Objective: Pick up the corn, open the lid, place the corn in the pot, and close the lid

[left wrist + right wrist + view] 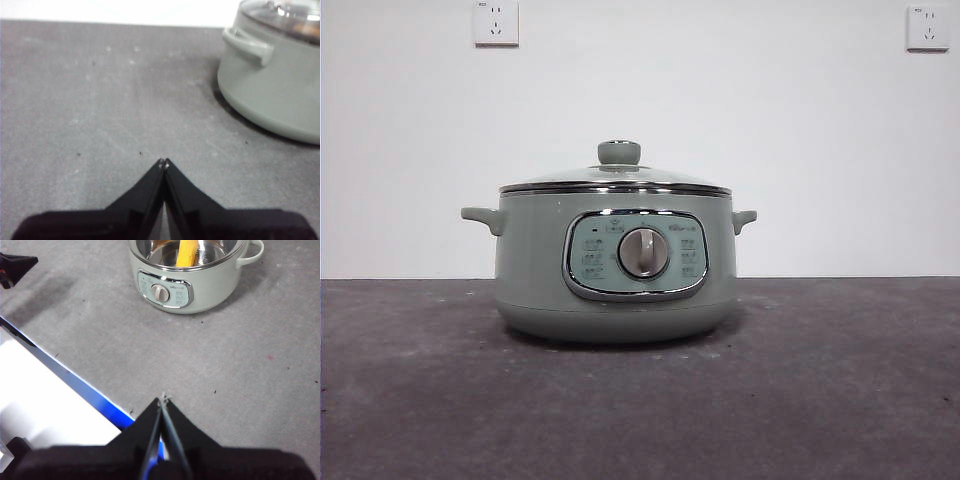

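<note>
Nearest, saw left claw pressed together, low over bare grey surface, beside pot but not touching. Saw right claw pressed together too, well back from pot, holding nothing. Found corn already inside pot, yellow through the glass. Found lid sitting flat on the rim, knob up. Looked like the last step was done. Seemed nothing left but keeping both arms away.
</note>
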Action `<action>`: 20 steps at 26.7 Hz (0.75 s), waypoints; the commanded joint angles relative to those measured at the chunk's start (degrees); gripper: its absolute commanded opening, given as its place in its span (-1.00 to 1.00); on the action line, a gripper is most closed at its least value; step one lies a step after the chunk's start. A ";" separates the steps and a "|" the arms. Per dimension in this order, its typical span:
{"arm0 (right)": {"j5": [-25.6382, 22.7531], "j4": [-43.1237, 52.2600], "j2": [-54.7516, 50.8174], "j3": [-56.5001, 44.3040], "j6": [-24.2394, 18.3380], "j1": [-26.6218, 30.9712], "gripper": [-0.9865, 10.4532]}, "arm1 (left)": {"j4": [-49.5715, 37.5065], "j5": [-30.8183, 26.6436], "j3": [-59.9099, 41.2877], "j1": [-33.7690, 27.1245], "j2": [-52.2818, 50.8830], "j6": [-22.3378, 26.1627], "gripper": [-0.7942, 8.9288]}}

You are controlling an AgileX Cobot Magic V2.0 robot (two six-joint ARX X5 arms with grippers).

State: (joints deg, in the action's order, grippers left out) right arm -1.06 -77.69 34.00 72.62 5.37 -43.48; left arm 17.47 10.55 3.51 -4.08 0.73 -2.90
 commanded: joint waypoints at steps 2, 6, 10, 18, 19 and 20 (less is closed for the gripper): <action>-0.02 -1.46 -0.04 -0.55 0.61 -0.04 -0.83 | -0.46 -1.73 -0.59 -0.13 -0.50 -0.50 -0.84; -0.07 -1.46 -0.04 -0.55 0.61 -0.04 -0.82 | -0.42 -2.67 -0.59 -0.13 -0.50 -0.50 -0.84; -0.07 -1.46 -0.04 -0.55 0.61 -0.07 -0.82 | -0.42 -2.69 -0.59 -0.24 -0.22 -0.50 -0.84; -0.07 -1.46 -0.04 -0.55 0.61 -0.04 -0.82 | -0.42 -2.69 -0.57 -0.24 0.13 -0.50 -0.84; -0.07 -1.46 -0.04 -0.55 0.61 -0.04 -0.82 | -0.39 -2.69 -0.59 -0.24 0.13 -0.50 -0.84; -0.07 -1.46 -0.04 -0.55 0.61 -0.04 -0.82 | -0.39 -2.69 -0.57 -0.24 0.13 -0.50 -0.84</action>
State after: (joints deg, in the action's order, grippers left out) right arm -1.06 -77.69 34.00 72.60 5.37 -43.48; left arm 17.41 8.03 3.46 -4.12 0.82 -3.07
